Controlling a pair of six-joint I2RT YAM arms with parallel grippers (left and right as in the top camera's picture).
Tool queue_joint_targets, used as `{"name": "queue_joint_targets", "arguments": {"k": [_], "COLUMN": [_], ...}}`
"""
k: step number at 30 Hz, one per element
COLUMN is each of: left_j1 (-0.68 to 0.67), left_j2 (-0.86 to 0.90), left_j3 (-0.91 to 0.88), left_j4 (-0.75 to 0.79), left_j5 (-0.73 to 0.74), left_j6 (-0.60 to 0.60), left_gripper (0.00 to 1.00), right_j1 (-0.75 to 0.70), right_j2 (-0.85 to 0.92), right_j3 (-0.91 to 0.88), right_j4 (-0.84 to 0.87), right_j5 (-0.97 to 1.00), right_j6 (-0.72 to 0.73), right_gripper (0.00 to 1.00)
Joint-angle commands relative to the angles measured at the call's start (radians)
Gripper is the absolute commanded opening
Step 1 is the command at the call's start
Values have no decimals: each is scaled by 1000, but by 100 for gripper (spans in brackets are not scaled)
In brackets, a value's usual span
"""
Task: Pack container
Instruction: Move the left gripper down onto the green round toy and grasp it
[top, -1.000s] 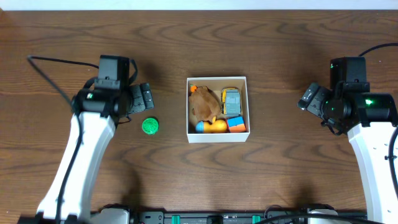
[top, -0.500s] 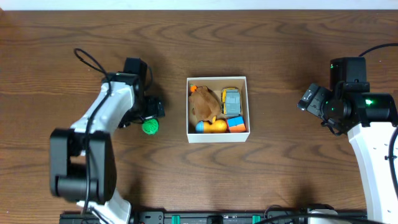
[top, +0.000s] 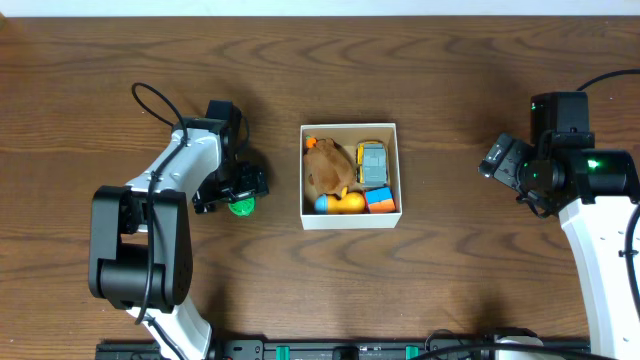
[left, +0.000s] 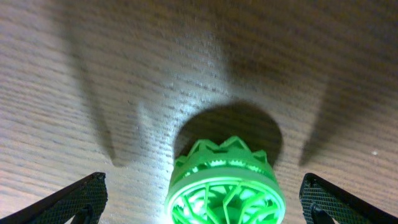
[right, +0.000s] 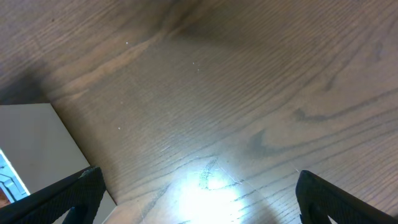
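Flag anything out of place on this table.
One green toy sits on the table left of the container, outside it, while the other toys lie inside. The left gripper is open around it.

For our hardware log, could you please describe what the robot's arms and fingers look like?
The left arm and right arm have white links and black joints. Each trails a thin black cable; the right shows a green light. The fingers are black and textured.
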Motion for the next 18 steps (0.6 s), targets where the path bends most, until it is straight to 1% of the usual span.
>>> {"name": "queue_joint_targets", "arguments": {"k": [1,18], "left_j1": [4,4], "left_j2": [5,6], "left_j3": [-8,-48], "left_j4": [-9,23], "left_j5": [29,40], "left_j6": [-17,-16], "left_gripper": [100,98], "right_j1": [-6,-6], "right_j2": [6,6], "right_j3": [-5,-5], "right_j4": [-1,-6], "right_j5": [14,14], "right_j6": [-13,-13], "right_gripper": [99,99]}}
